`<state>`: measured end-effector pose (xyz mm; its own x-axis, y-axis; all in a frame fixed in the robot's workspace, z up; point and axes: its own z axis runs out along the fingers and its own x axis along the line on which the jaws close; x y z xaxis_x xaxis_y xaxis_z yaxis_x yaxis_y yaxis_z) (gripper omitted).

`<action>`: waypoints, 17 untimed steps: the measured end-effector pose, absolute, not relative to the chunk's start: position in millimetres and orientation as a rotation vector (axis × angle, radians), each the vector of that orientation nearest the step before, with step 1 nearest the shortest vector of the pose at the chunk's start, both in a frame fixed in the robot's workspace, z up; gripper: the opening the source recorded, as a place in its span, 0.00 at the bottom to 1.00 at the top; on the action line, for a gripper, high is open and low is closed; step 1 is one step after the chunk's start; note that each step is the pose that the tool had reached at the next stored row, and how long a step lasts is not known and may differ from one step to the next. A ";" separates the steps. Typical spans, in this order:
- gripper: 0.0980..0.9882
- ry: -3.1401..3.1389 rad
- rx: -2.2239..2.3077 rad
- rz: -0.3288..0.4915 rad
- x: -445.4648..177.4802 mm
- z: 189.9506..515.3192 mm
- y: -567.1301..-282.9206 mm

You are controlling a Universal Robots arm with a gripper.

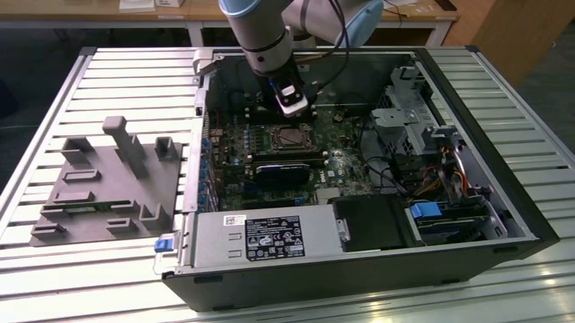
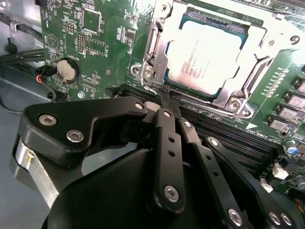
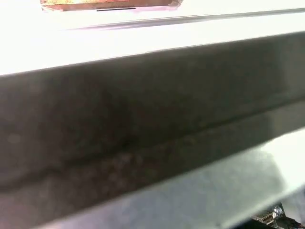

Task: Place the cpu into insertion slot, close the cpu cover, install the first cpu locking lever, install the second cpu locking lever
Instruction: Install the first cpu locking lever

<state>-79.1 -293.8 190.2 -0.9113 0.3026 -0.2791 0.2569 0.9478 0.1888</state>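
Note:
The cpu (image 2: 207, 52) lies flat in the insertion slot (image 2: 224, 98), its silver-grey top showing through the window of the cpu cover (image 2: 159, 50). The cover is down over it. My gripper (image 2: 165, 95) has its black fingers (image 2: 167, 138) brought together, shut, with the tips just off the socket's corner by the long memory slots (image 2: 228, 131). I see nothing between the fingers. In the exterior view the gripper (image 1: 293, 114) hangs inside the open computer case, just above the far edge of the insertion slot (image 1: 289, 138).
The case walls (image 1: 467, 101) ring the green motherboard (image 1: 235, 145). A black fan block (image 1: 280, 172) sits in front of the socket, cables (image 1: 386, 171) and drive cages at the exterior view's right, the power supply (image 1: 260, 235) in front. A grey fixture (image 1: 108, 182) lies on the slatted table.

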 end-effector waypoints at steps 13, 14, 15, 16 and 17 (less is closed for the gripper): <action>0.00 2.794 0.411 0.213 -79.1 205.6 -293.8; 0.00 2.794 0.411 0.213 -79.1 206.4 -293.8; 0.00 2.794 0.411 0.213 -79.0 206.4 -293.7; 0.00 2.794 0.411 0.213 -79.0 206.4 -293.7; 0.00 2.794 0.411 0.213 -79.0 206.4 -293.7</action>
<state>-79.0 -293.7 206.4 -0.9113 0.3027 -0.2791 0.2569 0.9478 0.1891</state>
